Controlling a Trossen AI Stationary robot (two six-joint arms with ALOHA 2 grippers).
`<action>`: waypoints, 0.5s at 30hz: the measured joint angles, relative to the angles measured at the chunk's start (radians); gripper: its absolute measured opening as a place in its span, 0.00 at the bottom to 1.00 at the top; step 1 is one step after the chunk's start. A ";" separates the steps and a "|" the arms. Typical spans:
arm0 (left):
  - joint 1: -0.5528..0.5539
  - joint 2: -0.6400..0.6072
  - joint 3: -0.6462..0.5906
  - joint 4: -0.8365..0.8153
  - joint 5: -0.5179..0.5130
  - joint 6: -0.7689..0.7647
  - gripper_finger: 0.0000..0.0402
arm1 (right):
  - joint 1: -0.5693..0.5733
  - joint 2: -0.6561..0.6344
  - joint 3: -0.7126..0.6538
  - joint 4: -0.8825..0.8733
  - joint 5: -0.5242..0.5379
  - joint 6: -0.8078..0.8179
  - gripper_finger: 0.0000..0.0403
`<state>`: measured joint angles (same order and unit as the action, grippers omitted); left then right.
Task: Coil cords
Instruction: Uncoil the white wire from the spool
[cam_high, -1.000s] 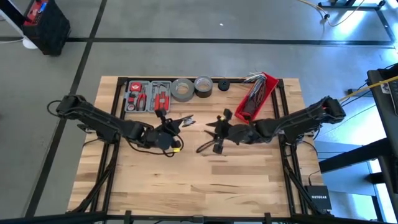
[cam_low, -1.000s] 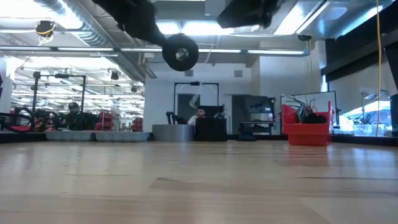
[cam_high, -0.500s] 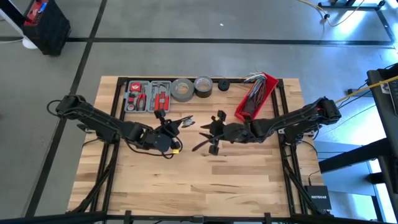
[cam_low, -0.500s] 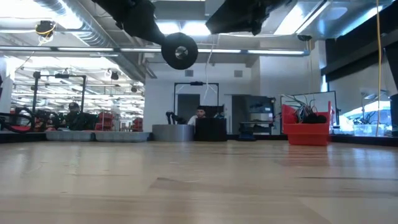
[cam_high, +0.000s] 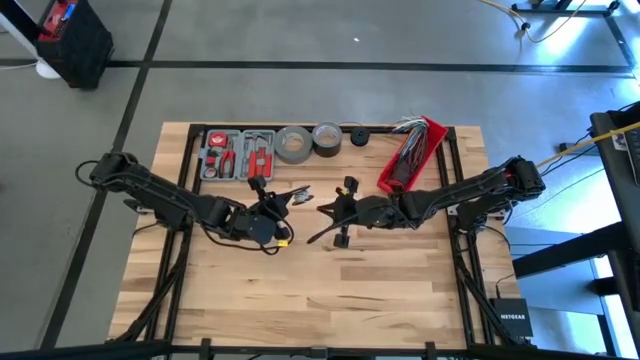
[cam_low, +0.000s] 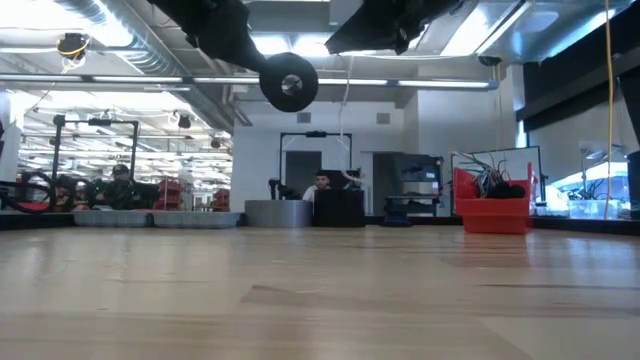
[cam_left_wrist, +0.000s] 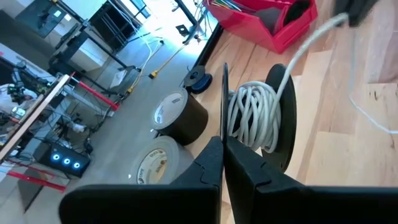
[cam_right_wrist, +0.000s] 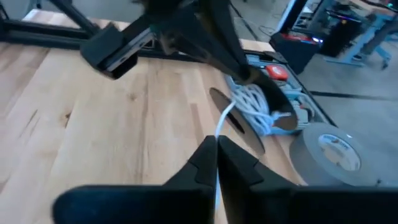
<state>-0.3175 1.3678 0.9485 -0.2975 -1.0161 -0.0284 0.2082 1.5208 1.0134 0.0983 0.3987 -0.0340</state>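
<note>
The cords are one thin white cable, partly wound as a coil (cam_left_wrist: 252, 115) on a spool between two black discs (cam_low: 290, 82). My left gripper (cam_high: 272, 203), reaching in from the table's left, is shut on the spool above the table's middle. My right gripper (cam_high: 322, 208) comes in from the right and is shut on the free run of the cable (cam_right_wrist: 222, 119) just right of the spool. A loose stretch of cable (cam_left_wrist: 368, 117) trails past the right gripper. My left gripper pinches the rim of one thin black disc (cam_left_wrist: 224, 93) of the spool between its two fingers, coming roughly level from the table's left. The spool hangs clear of the table, its discs on edge. My right gripper pinches the white cable (cam_right_wrist: 219, 132) between its two fingertips, a short way from the coil. The fingers point toward the spool, along the cable. The short run between fingers and coil (cam_left_wrist: 305, 43) is off the table and gently curved.
Along the far edge stand a grey tool tray with red tools (cam_high: 238, 153), two tape rolls (cam_high: 293, 143) (cam_high: 327, 136) and a red bin of wires (cam_high: 410, 155). Bare wood (cam_high: 320, 290) fills the near half of the table.
My right gripper has moved toward the table's left, closer to the spool, and has shut on the white cable. The left gripper and spool have stayed where they were.
</note>
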 joint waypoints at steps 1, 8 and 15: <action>0.000 0.000 0.000 0.001 0.000 -0.003 0.00 | 0.000 0.000 0.000 0.000 0.000 -0.011 0.02; 0.005 0.000 0.000 0.036 0.002 -0.043 0.00 | 0.001 0.036 0.000 0.081 -0.086 -0.071 0.02; 0.004 0.000 0.001 0.115 0.003 -0.023 0.00 | 0.000 0.165 0.020 0.202 -0.186 -0.187 0.01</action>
<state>-0.3138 1.3678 0.9493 -0.1823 -1.0126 -0.0517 0.2085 1.6859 1.0336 0.3008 0.2130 -0.2211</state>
